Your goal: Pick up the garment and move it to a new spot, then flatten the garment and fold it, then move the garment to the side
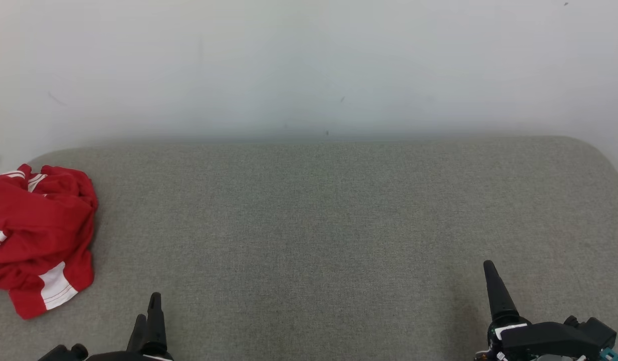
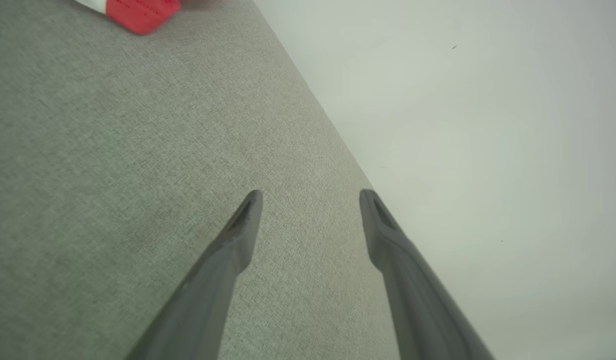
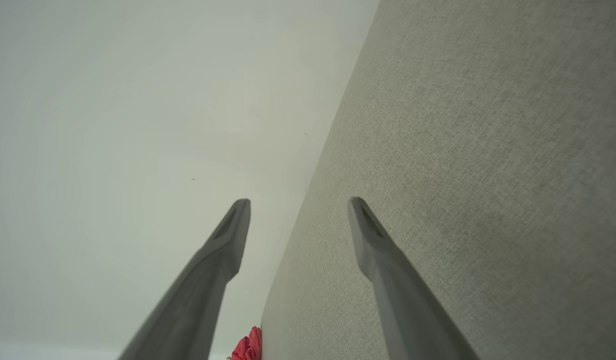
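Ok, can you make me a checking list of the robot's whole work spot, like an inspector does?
Surface: the fabric surface is grey, woven and flat, with rounded far corners.
Job's things: the garment, red with white stripes, lies crumpled in a heap at the far left of the surface, not yet flattened or folded.
Clutter: nothing seen.
Grippers: the left gripper is open and holds nothing, and so is the right gripper; both are low at the near edge, apart from the garment.
Cables: nothing seen.
Surroundings: a plain pale wall stands right behind the surface.
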### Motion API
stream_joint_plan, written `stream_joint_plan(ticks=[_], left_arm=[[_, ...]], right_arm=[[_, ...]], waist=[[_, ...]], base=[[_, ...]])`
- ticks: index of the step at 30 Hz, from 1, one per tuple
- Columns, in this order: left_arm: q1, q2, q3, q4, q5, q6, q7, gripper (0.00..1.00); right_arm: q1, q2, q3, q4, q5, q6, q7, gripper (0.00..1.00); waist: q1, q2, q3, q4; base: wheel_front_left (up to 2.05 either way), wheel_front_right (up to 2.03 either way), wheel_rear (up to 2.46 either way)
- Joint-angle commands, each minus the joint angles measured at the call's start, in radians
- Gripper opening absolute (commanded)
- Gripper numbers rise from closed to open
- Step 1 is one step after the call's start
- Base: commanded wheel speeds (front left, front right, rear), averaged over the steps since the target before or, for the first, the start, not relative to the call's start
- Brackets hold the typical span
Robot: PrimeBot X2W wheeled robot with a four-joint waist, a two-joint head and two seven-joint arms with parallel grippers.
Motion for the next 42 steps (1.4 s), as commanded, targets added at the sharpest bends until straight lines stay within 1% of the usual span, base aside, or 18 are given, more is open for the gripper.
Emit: stream_joint_plan(ticks=[1, 7, 16, 19, 24, 28, 36, 42], left_arm=[[-0.008, 0.007, -0.003, -0.019, 0.022, 0.003, -0.007, 1.00], [0.003, 0.023, -0.032, -0.037, 0.142, 0.005, -0.029, 1.00], [0.022, 0.042, -0.067, -0.042, 0.289, 0.035, -0.059, 1.00], [0.028, 0.048, -0.077, -0.043, 0.330, 0.044, -0.068, 1.00], [0.033, 0.060, -0.100, -0.042, 0.397, 0.052, -0.083, 1.00], [0.038, 0.076, -0.119, -0.045, 0.459, 0.070, -0.095, 1.00], [0.049, 0.095, -0.145, -0.052, 0.542, 0.101, -0.116, 1.00], [0.053, 0.100, -0.152, -0.060, 0.582, 0.103, -0.132, 1.00]], right_arm=[[-0.005, -0.003, 0.004, -0.012, -0.017, 0.000, -0.005, 1.00], [-0.002, -0.003, 0.009, -0.003, -0.127, -0.001, -0.028, 1.00], [0.000, -0.004, 0.006, 0.024, -0.469, -0.001, -0.060, 1.00], [0.004, -0.004, 0.004, 0.024, -0.546, -0.001, -0.070, 1.00], [0.011, -0.004, 0.011, 0.025, -0.643, -0.001, -0.086, 1.00], [0.017, -0.004, 0.012, 0.026, -0.727, -0.001, -0.094, 1.00], [0.026, -0.005, 0.013, 0.027, -0.833, -0.001, -0.115, 1.00], [0.036, -0.005, 0.017, 0.033, -0.894, -0.001, -0.128, 1.00]], waist=[[0.0000, 0.0000, 0.000, 0.000], [0.0000, 0.0000, -0.005, 0.000], [0.0000, 0.0000, -0.015, 0.000], [0.0000, 0.0000, -0.019, 0.000], [0.0000, 0.0000, -0.025, 0.000], [0.0000, 0.0000, -0.029, 0.000], [0.0000, 0.0000, -0.038, -0.001], [0.0000, 0.0000, -0.044, -0.002]], base=[[0.00, 0.00, 0.00], [0.00, 0.00, 0.00], [0.00, 0.00, 0.00], [0.00, 0.00, 0.00], [0.00, 0.00, 0.00], [0.00, 0.00, 0.00], [0.00, 0.00, 0.00], [0.00, 0.00, 0.00]])
